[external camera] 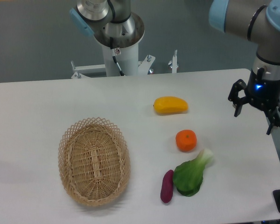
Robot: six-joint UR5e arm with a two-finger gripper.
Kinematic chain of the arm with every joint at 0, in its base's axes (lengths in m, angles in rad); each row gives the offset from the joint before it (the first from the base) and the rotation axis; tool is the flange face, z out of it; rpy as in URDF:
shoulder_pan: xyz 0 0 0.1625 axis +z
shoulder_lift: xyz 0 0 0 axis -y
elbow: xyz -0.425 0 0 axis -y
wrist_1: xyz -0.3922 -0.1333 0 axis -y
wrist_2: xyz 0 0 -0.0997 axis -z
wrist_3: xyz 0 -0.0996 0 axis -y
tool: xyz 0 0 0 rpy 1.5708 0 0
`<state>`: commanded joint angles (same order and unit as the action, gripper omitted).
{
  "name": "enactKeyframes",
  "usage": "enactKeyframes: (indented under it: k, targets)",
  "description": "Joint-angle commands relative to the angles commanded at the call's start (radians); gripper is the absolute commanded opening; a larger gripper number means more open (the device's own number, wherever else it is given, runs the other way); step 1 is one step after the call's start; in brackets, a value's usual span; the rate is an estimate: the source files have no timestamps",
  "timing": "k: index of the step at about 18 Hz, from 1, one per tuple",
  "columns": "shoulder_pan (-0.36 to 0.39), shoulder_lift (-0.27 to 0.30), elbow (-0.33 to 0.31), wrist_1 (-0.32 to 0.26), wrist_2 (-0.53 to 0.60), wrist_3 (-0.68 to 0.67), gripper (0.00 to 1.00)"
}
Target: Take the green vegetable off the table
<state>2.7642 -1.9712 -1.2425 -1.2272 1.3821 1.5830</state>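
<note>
Four pieces of produce lie on the table (37,107), and we count one of each kind: one green vegetable (191,175), one small purple vegetable (167,186), one orange (185,140) and one yellow mango-like fruit (170,105). We see the green vegetable near the front right of the tabletop, lying flat with its pale stalk end pointing up and to the right, past the right of the orange, and its dark leaves spread toward the front edge. One purple vegetable lies just beside its left side, close enough that we cannot tell whether the two touch. We find the orange a little behind the stalk end, apart from it, and the yellow fruit farther back still. One oval wicker basket (94,161) sits on the left half of the table, well apart from the produce. We count one gripper (256,114), which hangs above the table's right edge, well apart from the green vegetable; its two fingers are spread wide and grasp nothing.
</note>
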Motion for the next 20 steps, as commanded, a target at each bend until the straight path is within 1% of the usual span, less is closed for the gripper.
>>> enactKeyframes:
  k: [5,8,11,14,16,17,18,20]
  targets:
    - [-0.002,0.002,-0.006,0.0,0.002,-0.008,1.0]
    - [-0.018,0.0,-0.018,-0.002,0.002,-0.02,1.0]
    - [-0.023,0.002,-0.052,-0.003,-0.005,-0.101,1.0]
    - [-0.047,-0.002,-0.083,0.003,-0.005,-0.123,1.0]
    - [-0.058,-0.017,-0.115,0.07,-0.003,-0.17,1.0]
    - [-0.067,-0.029,-0.132,0.124,-0.003,-0.207,1.0]
    - [-0.087,-0.052,-0.136,0.161,0.002,-0.23,1.0]
    - [-0.101,-0.104,-0.137,0.186,0.003,-0.232,1.0]
